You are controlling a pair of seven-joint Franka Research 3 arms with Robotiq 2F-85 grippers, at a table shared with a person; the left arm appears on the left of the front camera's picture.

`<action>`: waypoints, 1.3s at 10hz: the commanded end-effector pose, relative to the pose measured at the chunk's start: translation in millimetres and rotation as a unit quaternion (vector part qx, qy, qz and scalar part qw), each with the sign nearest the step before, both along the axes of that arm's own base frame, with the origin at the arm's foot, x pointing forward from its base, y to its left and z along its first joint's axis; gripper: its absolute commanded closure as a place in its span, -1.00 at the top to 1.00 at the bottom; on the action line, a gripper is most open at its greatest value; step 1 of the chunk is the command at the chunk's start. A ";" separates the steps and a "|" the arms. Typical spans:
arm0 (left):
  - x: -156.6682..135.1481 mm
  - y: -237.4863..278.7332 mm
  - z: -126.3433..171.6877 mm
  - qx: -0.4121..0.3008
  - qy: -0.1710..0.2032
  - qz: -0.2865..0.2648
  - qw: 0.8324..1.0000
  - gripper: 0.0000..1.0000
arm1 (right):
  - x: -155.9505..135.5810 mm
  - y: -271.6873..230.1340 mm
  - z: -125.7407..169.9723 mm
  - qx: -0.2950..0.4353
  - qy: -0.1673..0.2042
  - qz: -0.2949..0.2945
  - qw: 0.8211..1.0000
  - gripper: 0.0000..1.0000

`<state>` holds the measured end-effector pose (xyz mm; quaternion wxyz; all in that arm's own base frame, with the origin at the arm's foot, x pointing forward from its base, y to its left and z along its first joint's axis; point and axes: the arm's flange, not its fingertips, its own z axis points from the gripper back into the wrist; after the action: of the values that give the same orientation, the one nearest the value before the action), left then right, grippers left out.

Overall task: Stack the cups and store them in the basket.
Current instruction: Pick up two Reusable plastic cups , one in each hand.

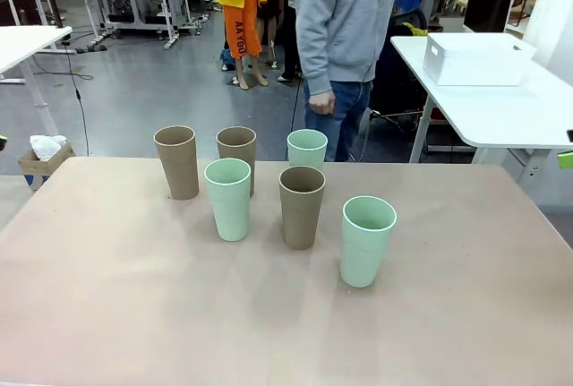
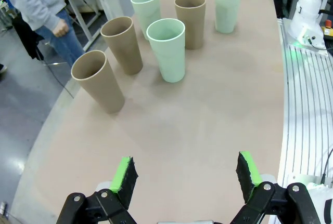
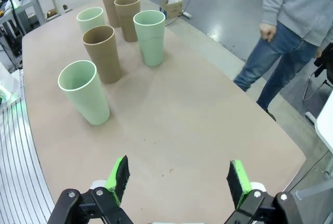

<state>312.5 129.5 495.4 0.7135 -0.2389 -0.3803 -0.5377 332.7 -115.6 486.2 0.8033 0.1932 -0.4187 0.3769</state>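
- Two hands hang over the desk (image 1: 125, 314), both empty: the left hand (image 2: 184, 166) holds its green pads wide apart, and so does the right hand (image 3: 178, 168).
- Six cups stand upright and unstacked on the far half of the desk, mouths up, well apart from either hand.
- Far row, left to right: left tan cup (image 1: 177, 167), far tan cup (image 1: 243, 153), far mint cup (image 1: 307, 155).
- Nearer row, left to right: middle mint cup (image 1: 229, 207), just in front of the far tan cup; near tan cup (image 1: 302, 216); near mint cup (image 1: 365, 247), nearest of all.
- The basket (image 1: 474, 62) sits on a separate white desk (image 1: 501, 113) at the far right, well apart from the cups.
- A person (image 1: 345, 19) in a grey top and jeans stands beyond the far edge.
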 end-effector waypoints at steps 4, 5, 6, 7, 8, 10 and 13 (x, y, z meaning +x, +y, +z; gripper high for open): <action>-0.1 0.7 1.0 0.001 0.000 -0.004 1.000 1.00 | 1.8 -3.2 0.4 0.004 -0.014 0.009 1.000 1.00; -0.1 0.7 1.0 0.001 0.000 -0.004 1.000 1.00 | 1.8 -3.2 0.4 0.004 -0.014 0.009 1.000 1.00; -0.1 0.7 1.0 0.001 0.000 -0.004 1.000 1.00 | 1.8 -3.2 0.4 0.004 -0.014 0.009 1.000 1.00; -0.1 0.7 1.0 0.001 0.000 -0.004 1.000 1.00 | 1.8 -3.2 0.4 0.004 -0.014 0.009 1.000 1.00; -0.1 0.7 1.0 0.001 0.000 -0.004 1.000 1.00 | 1.8 -3.2 0.4 0.004 -0.014 0.009 1.000 1.00; -0.1 0.7 1.0 0.001 0.000 -0.004 1.000 1.00 | 1.8 -3.2 0.4 0.004 -0.014 0.009 1.000 1.00; -0.1 0.7 1.0 0.001 0.000 -0.004 1.000 1.00 | 1.8 -3.2 0.4 0.004 -0.014 0.009 1.000 1.00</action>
<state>312.2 129.5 495.3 0.7134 -0.2397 -0.3800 -0.5378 332.0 -115.5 486.9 0.8033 0.1927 -0.4193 0.3766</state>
